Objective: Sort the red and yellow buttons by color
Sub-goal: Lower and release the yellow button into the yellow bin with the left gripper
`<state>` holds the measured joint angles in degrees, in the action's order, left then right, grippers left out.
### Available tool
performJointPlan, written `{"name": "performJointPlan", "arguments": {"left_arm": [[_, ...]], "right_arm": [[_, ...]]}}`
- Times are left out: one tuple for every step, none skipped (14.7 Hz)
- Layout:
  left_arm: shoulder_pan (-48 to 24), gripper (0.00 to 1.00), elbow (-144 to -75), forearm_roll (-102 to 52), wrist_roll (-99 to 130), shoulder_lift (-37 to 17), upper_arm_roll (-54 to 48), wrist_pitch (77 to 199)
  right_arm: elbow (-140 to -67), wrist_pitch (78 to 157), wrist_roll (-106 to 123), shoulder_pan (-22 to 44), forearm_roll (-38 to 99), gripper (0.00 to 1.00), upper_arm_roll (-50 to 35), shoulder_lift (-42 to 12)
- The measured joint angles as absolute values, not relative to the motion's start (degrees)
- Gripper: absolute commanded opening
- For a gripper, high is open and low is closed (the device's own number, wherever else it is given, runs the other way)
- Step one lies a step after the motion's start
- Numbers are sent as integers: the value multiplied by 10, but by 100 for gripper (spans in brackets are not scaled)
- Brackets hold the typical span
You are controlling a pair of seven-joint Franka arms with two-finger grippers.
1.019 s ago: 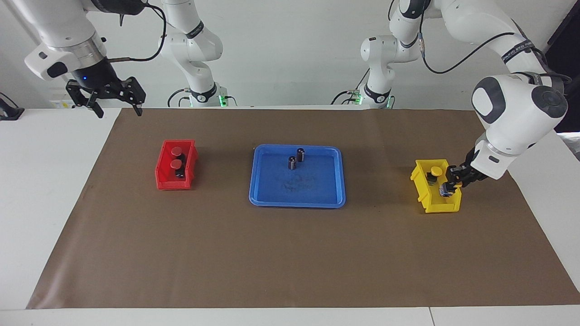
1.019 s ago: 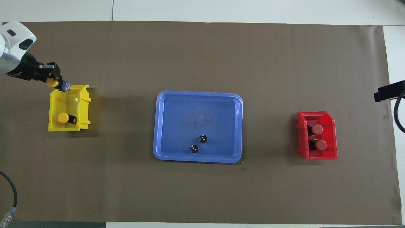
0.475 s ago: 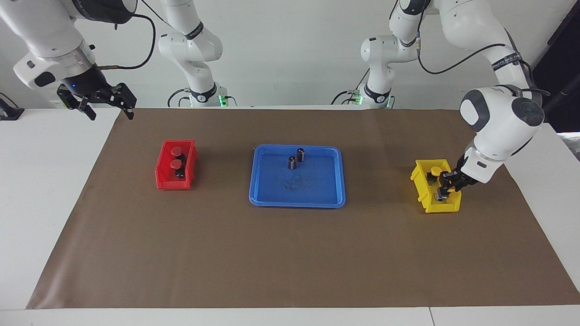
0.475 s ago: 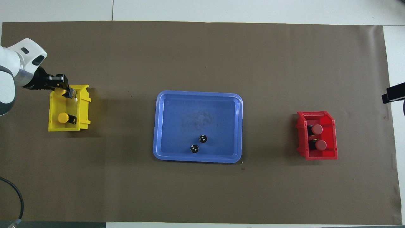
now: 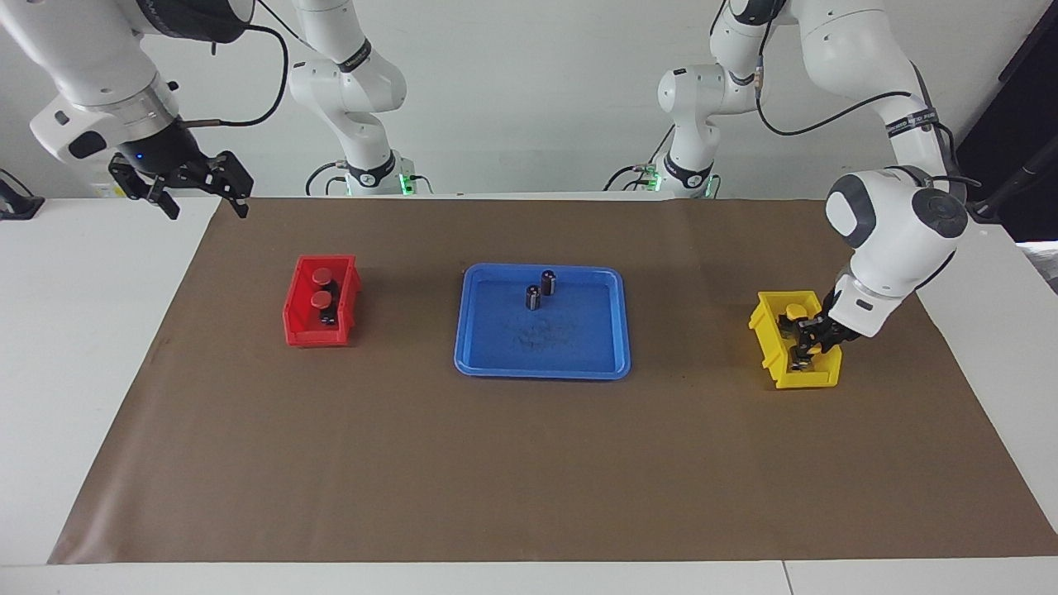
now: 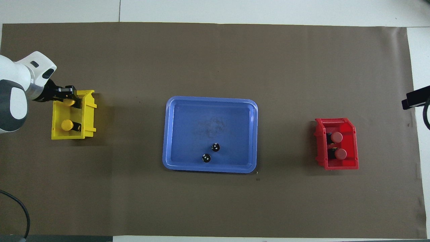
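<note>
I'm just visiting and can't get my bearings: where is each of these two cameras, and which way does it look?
Facing view: high across the table, looking at the robots; both arms show, cut off at the top, right gripper raised, left gripper in the yellow bin.
Overhead view: above the robots' end, looking steeply down; only the left arm's wrist and gripper and a bit of the right arm show.
Shared: yellow bin, blue tray, red bin.

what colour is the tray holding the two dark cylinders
Blue. The tray shows best in the overhead view.
</note>
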<state>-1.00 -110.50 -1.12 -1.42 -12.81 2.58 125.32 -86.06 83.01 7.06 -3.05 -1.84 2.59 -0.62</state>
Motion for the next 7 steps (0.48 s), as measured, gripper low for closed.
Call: {"name": "performJointPlan", "arguments": {"left_arm": [[-6,3,-1108,-11,-17,-128,26,1258],[-2,29,-1110,-11,-21,-128,26,1261],[2,64,-1110,-11,-25,-128,26,1262],[5,66,-1110,-11,-28,-128,26,1262],[5,67,-1110,-11,-29,-128,26,1262],[5,67,-1110,-11,-29,-128,25,1263],[4,68,-1110,-11,-29,-128,24,1263]], "right_arm": [[-860,830,70,-31,-18,100,26,-6],[-860,830,69,-32,-18,100,26,-6],[-860,831,69,-32,-18,100,26,-6],[-859,831,69,-33,-18,100,27,-6],[-858,832,69,-33,-18,100,28,-6],[-858,832,69,-33,-18,100,28,-6],[-857,833,69,-33,-18,100,28,-6]]}}
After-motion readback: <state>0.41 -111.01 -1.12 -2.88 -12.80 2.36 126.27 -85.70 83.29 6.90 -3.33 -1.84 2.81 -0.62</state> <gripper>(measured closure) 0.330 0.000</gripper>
